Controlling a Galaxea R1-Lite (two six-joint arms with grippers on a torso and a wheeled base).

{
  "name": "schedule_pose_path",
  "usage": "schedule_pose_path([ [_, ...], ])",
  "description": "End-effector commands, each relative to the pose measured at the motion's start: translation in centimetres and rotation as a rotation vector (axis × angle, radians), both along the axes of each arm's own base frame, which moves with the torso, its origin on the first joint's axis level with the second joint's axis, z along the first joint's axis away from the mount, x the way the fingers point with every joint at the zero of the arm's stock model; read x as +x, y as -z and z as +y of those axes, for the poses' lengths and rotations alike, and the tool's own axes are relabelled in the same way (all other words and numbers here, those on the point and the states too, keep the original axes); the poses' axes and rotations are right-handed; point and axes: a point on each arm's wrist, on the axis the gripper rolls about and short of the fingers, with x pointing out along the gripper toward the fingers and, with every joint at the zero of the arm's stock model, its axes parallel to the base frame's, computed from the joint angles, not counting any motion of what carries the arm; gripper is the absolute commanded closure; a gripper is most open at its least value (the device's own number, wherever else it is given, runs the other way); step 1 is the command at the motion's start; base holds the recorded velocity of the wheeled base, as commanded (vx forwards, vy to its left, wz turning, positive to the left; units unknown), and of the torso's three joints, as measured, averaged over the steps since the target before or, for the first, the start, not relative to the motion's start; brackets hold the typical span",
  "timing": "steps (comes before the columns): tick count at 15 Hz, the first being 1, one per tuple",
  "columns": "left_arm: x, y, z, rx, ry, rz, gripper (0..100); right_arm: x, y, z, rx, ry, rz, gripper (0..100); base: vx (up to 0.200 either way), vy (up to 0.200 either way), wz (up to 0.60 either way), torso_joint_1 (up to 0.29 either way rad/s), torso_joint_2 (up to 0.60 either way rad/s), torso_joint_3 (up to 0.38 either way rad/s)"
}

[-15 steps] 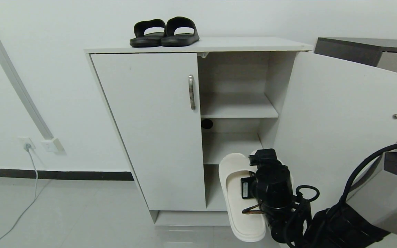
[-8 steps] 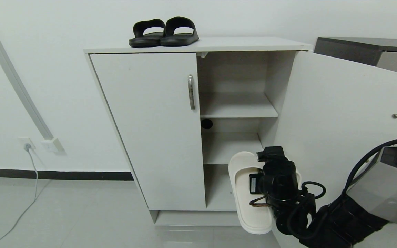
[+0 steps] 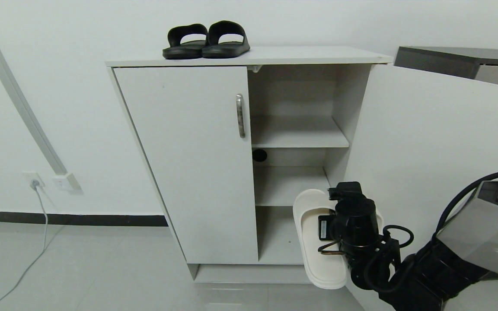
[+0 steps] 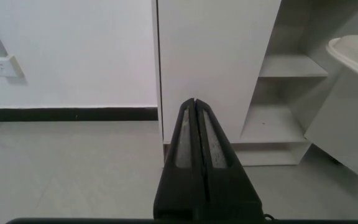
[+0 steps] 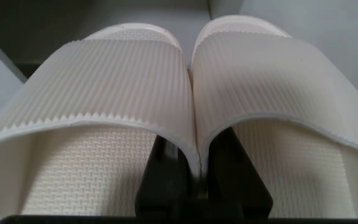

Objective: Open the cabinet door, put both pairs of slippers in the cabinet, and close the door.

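Observation:
A pair of black slippers sits on top of the white cabinet. The cabinet's left door is closed and its right door stands wide open. My right gripper is shut on a pair of white slippers, held in front of the lower shelves. In the right wrist view its fingers pinch the two adjoining straps of the white slippers together. My left gripper is shut on nothing, low and facing the closed door.
Inside, the upper shelf, middle shelf and bottom compartment hold nothing. A metal handle is on the closed door. A grey unit stands behind the open door. A wall socket and cable are at left.
My right arm has carried the white slippers to the right and slightly closer to the cabinet opening. The open door has swung a little wider. The black slippers have not moved.

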Motion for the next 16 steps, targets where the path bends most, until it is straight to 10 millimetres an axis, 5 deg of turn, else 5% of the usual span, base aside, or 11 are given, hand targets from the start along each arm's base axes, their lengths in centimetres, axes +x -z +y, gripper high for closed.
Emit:
schedule_pose_path([
  [1,0.0,0.0,0.0,-0.001,0.000,0.002,100,0.2,0.0,-0.3,0.000,0.010,0.000,100,0.000,0.000,0.00,0.000,0.00,0.000],
  [11,0.0,0.0,0.0,-0.001,0.000,0.002,100,0.2,0.1,-0.4,-0.004,0.009,0.005,100,0.000,0.000,0.00,0.000,0.00,0.000],
  [16,0.0,0.0,0.0,0.002,0.002,0.002,100,-0.5,-0.8,2.4,0.036,-0.078,-0.031,100,0.000,0.000,0.00,0.000,0.00,0.000],
])
